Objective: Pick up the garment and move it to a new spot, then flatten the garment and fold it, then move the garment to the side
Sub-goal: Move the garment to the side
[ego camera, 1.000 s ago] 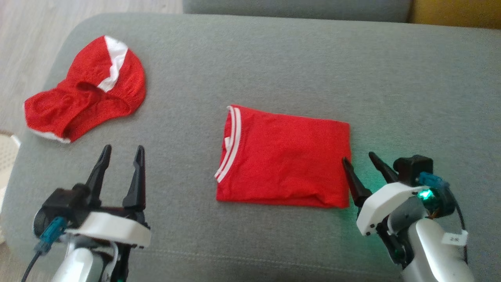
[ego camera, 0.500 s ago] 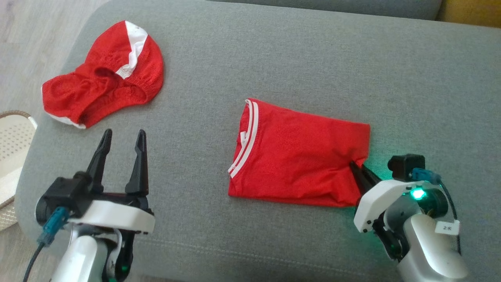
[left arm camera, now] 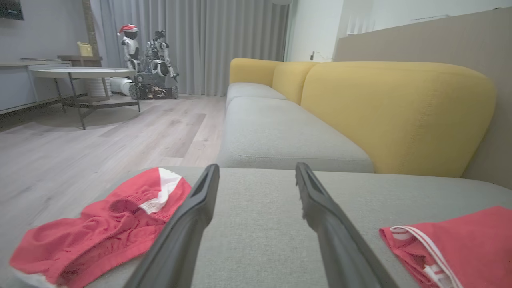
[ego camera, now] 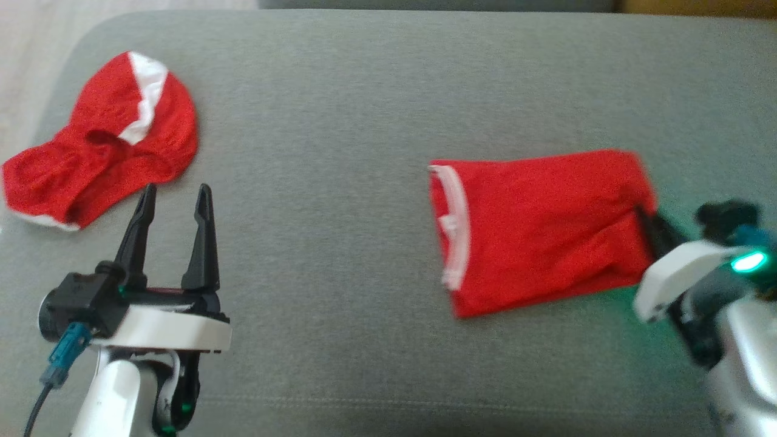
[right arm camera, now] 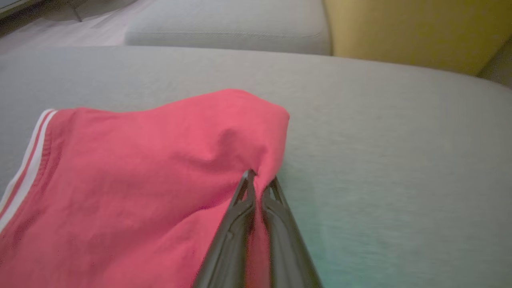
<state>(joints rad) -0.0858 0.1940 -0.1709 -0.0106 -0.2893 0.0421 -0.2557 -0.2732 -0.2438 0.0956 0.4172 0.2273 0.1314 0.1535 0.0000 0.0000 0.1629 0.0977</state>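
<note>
**Desk:** What's nearest the lens?

**Field:** The left gripper (ego camera: 176, 191), fingers spread and empty, hovers over the grey cushion (ego camera: 340, 109); the right gripper (right arm camera: 258, 178) is pinched onto the right edge of the folded red garment (ego camera: 540, 224), which lies right of centre on that cushion.

**Desk:** What changed?

**Field:** A second ago those right fingers stood apart just beside that edge; now they grip it, bunching the cloth; the garment lies farther from the crumpled red piece (ego camera: 103, 145) at far left.

**Desk:** Meaning?

**Field:** Folding looks done; this appears to be the final move aside; dragging could loosen the fold; beyond, a yellow backrest (left arm camera: 396, 108).
</note>
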